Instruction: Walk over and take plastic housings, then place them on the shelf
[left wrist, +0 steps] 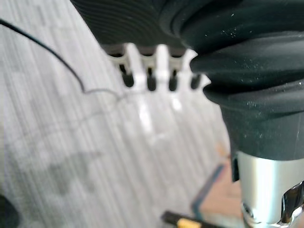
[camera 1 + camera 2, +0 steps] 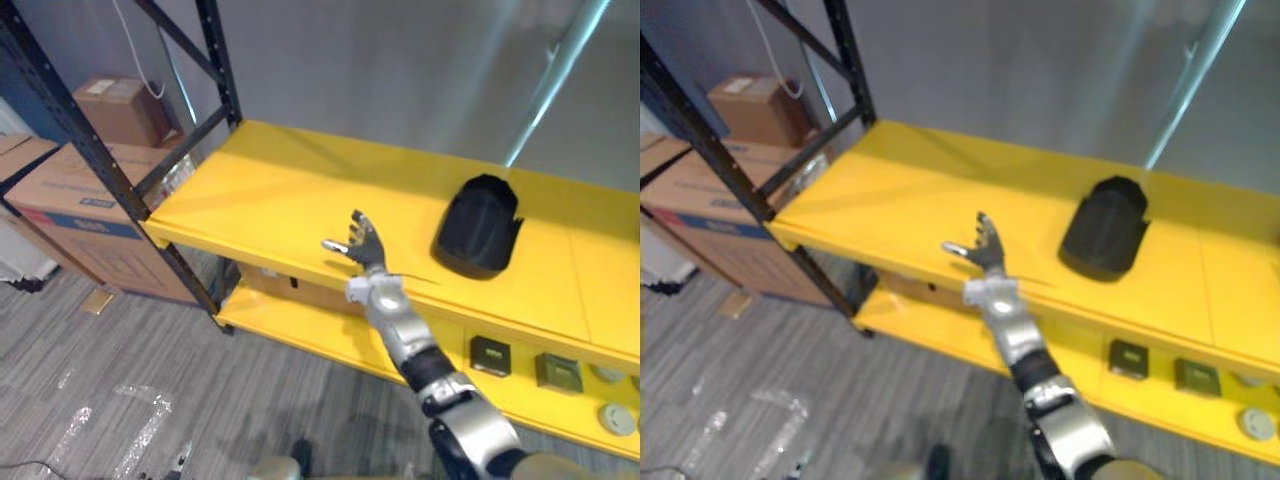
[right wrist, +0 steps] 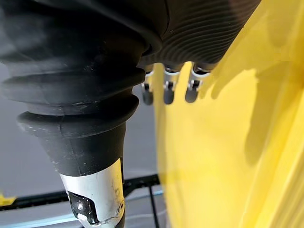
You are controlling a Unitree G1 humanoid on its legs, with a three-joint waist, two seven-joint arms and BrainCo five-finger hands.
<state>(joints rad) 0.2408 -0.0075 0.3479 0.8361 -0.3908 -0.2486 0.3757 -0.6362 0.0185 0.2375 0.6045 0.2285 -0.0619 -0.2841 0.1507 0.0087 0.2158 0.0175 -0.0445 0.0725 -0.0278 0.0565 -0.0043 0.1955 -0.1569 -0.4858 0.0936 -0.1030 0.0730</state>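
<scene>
Right robot hand: released, fingers spread and straight, thumb held out toward the left of the frame, grasping nothing. It stands at mid-frame in the left eye view, above the front part of the upper yellow shelf, at the end of the arm that enters from the lower right. In the right wrist view the dark fingertips show against the yellow board with nothing between them.

Left robot hand: fingers relaxed, grasping nothing, hanging above the grey floor.

Plastic housing: one black, domed piece, resting on the upper yellow shelf at centre right of the frame, to the right of the right robot hand and apart from it. Neither robot hand touches it.

Lower yellow shelf: two small dark square parts lie side by side at lower right, with round grey discs further right near the frame edge.

Black shelf upright: runs slantwise through the upper left. Cardboard boxes stand on the floor behind it at the left edge. A grey wall backs the shelf.
</scene>
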